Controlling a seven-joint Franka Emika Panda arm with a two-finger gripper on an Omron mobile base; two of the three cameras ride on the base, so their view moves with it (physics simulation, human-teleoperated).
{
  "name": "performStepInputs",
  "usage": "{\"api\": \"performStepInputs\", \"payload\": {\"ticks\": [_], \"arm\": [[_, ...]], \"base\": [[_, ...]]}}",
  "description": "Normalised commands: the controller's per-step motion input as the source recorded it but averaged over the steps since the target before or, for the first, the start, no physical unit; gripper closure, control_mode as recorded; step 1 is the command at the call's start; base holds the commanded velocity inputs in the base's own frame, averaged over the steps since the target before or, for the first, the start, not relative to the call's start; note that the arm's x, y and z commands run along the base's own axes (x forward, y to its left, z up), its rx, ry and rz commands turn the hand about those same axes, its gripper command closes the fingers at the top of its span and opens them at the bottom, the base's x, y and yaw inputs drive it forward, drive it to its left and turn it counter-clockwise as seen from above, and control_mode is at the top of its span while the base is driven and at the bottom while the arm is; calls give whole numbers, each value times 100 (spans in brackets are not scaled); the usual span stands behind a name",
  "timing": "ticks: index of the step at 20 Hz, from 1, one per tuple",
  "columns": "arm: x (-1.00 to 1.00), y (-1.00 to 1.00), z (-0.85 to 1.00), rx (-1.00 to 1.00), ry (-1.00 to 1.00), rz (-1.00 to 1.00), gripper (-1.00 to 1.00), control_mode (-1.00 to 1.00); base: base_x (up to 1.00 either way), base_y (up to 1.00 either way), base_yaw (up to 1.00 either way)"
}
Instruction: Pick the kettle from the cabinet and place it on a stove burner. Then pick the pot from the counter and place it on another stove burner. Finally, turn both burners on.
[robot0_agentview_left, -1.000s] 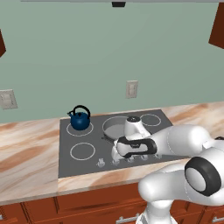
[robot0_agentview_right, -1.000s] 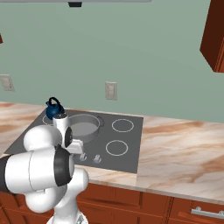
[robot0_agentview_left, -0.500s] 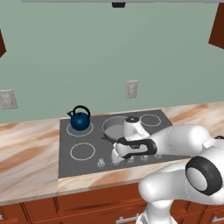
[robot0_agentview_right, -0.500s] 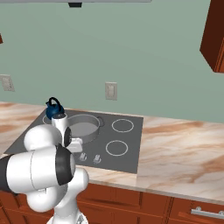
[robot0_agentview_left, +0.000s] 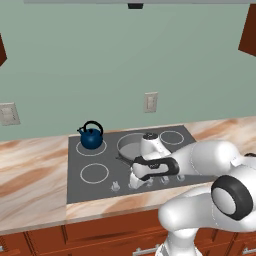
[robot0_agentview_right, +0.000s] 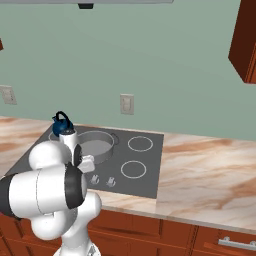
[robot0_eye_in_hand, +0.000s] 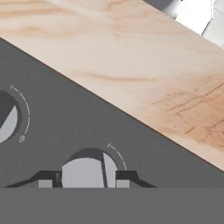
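The dark-blue kettle (robot0_agentview_left: 91, 137) (robot0_agentview_right: 62, 125) stands on the back left burner of the dark cooktop (robot0_agentview_left: 75, 192). Beside it, on the centre burner, sits the grey pot (robot0_agentview_left: 130, 145) (robot0_agentview_right: 96, 145). My gripper (robot0_agentview_left: 134, 181) (robot0_eye_in_hand: 89, 181) points down at the row of small grey knobs along the cooktop's front edge. In the hand view a grey knob (robot0_eye_in_hand: 89, 172) sits between the two fingertips (robot0_eye_in_hand: 46, 182), which press against its sides. My forearm hides the front of the pot in the left base view.
Another knob (robot0_eye_in_hand: 6, 118) lies beside the gripped one. A front burner (robot0_agentview_left: 94, 173) and a back right burner (robot0_agentview_left: 171, 137) carry nothing. Marble counter (robot0_eye_in_hand: 131, 57) (robot0_agentview_right: 210, 175) flanks the cooktop, with wooden drawers (robot0_agentview_right: 220, 242) below and a wall outlet (robot0_agentview_left: 150, 102) behind.
The hand has twisted at the knob. The jaws keep the same width. Kettle and pot have not moved.
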Motion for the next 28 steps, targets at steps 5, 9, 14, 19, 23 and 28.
{"api": "performStepInputs", "payload": {"ticks": [5,9,14,19,23,28], "arm": [[-10,0,-33,0,-6,21,100,-100],[-8,0,-35,0,-6,20,100,-100],[-2,0,-33,0,-5,18,-100,-100],[-4,0,-5,0,-3,9,-100,-100],[-5,0,3,0,0,3,-100,-100],[-2,0,21,0,0,2,-100,-100]], "base": [[0,0,0],[0,0,0],[0,0,0],[0,0,0],[0,0,0],[0,0,0]]}}
